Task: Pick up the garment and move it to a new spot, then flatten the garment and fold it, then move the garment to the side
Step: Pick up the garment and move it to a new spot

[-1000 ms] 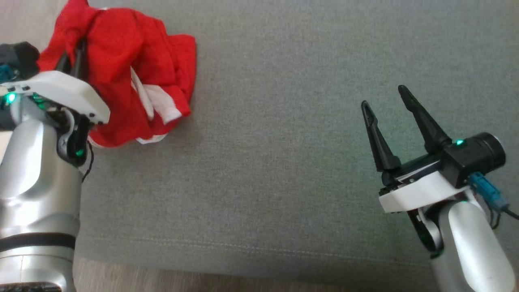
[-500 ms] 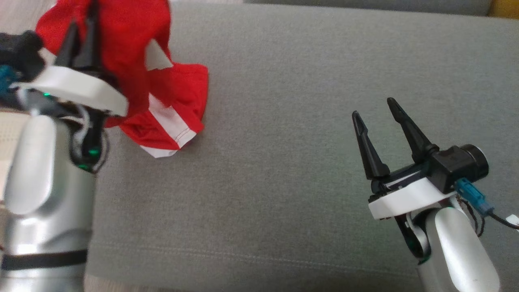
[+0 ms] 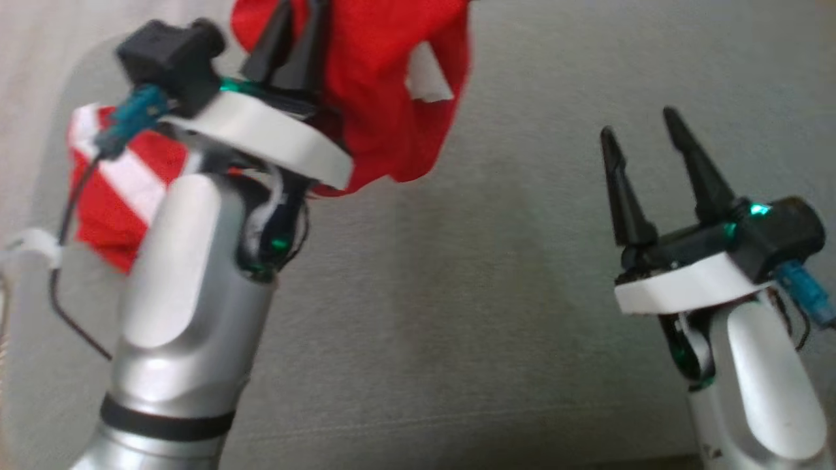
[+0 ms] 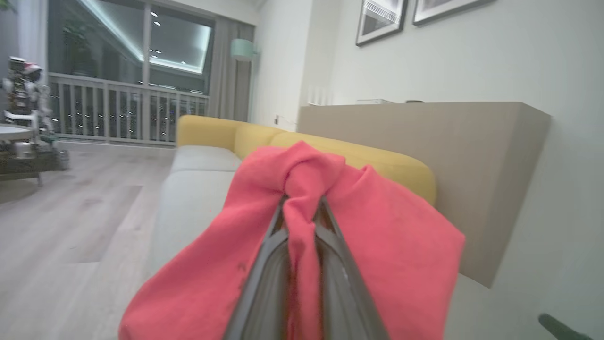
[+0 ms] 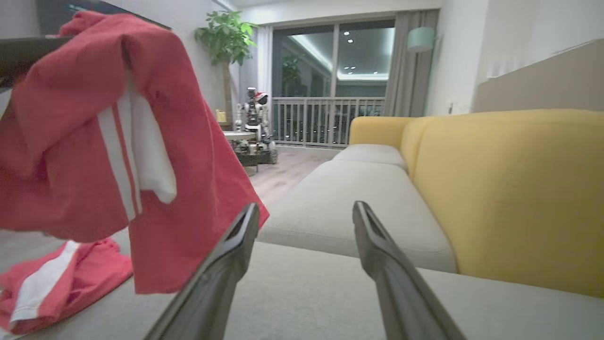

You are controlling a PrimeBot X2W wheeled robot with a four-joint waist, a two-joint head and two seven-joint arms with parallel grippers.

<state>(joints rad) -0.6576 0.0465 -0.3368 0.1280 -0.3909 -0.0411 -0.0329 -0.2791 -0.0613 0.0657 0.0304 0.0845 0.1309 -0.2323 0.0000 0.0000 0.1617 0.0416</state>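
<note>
My left hand (image 3: pixel 300 23) is clamped on a bunched fold of the red garment (image 3: pixel 385 85) and holds it up at twelve o'clock in the head view, above the grey sofa (image 3: pixel 457 294). A separate white-striped red garment lies at nine o'clock on the seat. My right hand (image 3: pixel 639 125) hovers at three o'clock with its fingers apart and empty, well apart from the cloth.

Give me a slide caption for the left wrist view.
Left tool shut on a bunched red garment, grey sofa seat and yellow backrest beyond.
</note>
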